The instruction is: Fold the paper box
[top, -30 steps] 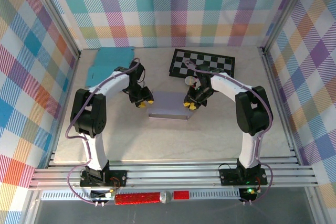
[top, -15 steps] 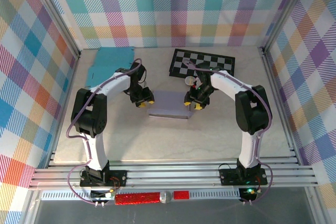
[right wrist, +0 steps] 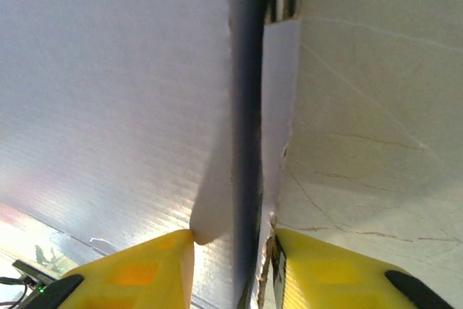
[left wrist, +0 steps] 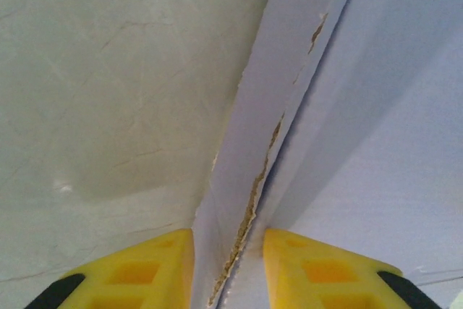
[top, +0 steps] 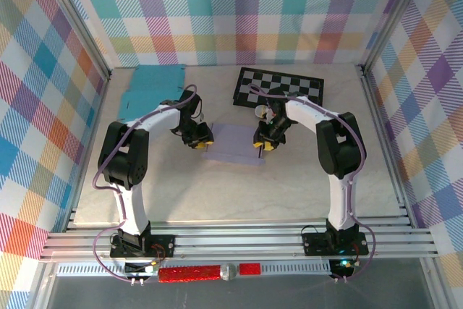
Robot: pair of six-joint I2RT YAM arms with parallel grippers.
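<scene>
Figure. Two-arm fold, taken while I ran the rig from the remote station.

(a) The beige, marble-patterned table point(top: 217, 193) lay under both pairs of jaws.

(b) A black-and-white checkered mat point(top: 281, 87) lay beyond the right jaws, well apart from them. A teal cloth point(top: 150, 86) lay beyond the left jaws and to their outer side.

(c) The flat, pale-lavender corrugated paper box point(top: 233, 142) sat between the two pairs of jaws. Its long axis ran from one pair to the other, so each arm met one short end. I judged neither arm the nearer, since both were already at the box.

(d) The left gripper point(top: 200, 140) stood at the box's left end. In its wrist view the raised left side wall point(left wrist: 249, 142) ran straight ahead from between the yellow fingers point(left wrist: 145, 265). It filled the gap, but I read those jaws as part open around it.

(e) The right gripper point(top: 265, 140) stood at the right end. The doubled right side wall point(right wrist: 278, 106) likewise ran ahead out of the jaws and left a clear gap to the left pad, so I read this pair as part open too.

(f) A ragged brown tear point(left wrist: 253, 200) followed the crease just ahead of the left jaws.

My judgement was that the next fold turned on these walls. Each ran in line with its jaws, with the box floor on the inner side, so rolling inward should raise them.
</scene>
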